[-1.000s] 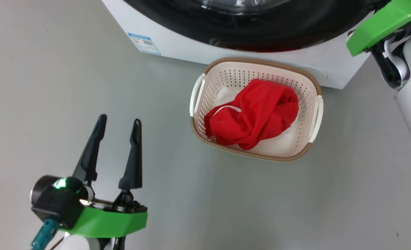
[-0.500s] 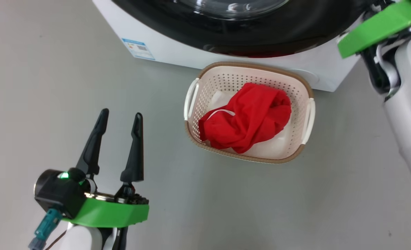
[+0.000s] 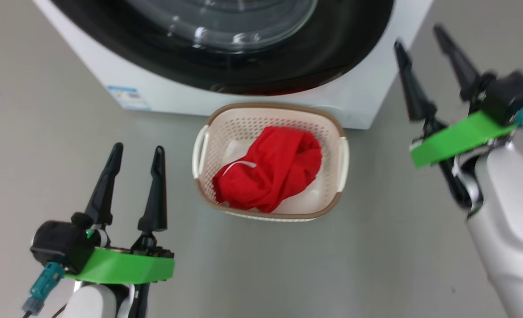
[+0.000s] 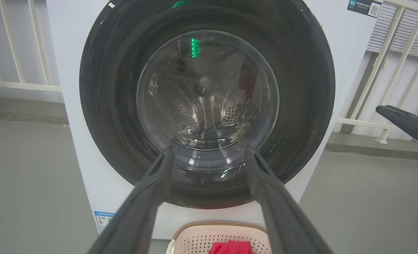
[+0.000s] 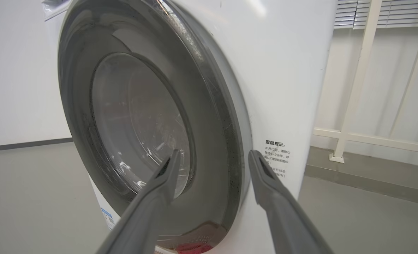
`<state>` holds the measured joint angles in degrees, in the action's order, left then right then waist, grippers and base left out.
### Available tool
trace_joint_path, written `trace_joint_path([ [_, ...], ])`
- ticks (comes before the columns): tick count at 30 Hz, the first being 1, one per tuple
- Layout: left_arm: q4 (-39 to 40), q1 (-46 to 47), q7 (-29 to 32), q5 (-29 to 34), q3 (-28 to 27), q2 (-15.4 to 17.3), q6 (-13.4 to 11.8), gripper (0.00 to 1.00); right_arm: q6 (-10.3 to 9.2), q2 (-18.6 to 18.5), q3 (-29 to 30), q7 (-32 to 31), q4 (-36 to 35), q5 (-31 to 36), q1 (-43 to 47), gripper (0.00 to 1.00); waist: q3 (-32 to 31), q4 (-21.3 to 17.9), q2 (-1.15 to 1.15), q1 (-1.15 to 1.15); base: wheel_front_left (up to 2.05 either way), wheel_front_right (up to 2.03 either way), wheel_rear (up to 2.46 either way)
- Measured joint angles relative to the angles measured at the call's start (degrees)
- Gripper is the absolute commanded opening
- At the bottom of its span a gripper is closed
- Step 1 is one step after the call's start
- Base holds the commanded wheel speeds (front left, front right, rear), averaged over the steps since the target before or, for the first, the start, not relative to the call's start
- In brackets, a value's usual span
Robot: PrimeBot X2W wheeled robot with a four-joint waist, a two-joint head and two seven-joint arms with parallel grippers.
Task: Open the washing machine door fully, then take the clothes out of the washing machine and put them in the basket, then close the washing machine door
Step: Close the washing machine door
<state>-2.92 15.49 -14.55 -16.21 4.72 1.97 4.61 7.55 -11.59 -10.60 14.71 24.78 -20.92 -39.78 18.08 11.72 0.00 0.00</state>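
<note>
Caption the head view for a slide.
Red clothes in the basket, washing machine door shut, left pincer and right pincer open.

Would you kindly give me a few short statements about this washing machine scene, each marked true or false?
1. The red fabric clothes lie inside the cream perforated plastic basket. True.
2. The round black-rimmed glass door of the white front-loading washing machine stands wide open. False: it sits closed against the machine's front.
3. The left gripper holds a red garment. False: its jaws are apart and empty.
4. The right gripper has its jaws apart with nothing between them. True.
</note>
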Motion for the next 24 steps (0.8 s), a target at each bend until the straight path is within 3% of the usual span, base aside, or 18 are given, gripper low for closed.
trace_joint_path([
  [14, -1.6, -5.1, 0.0, 1.0, -4.9, 0.0, 2.0, 1.0, 0.0, 3.6, 4.9, 0.0, -6.0, 6.9, 18.6, 1.0, -7.3, -8.6, 0.0, 0.0, 0.0, 0.0, 0.0],
  [24, -1.7, -10.0, 0.0, 2.8, -6.7, 0.2, 2.5, 1.0, 0.0, 6.2, 8.5, 0.0, -10.7, 7.4, 25.9, 1.0, -13.5, -13.0, 0.0, 0.0, 0.0, 0.0, 0.0],
])
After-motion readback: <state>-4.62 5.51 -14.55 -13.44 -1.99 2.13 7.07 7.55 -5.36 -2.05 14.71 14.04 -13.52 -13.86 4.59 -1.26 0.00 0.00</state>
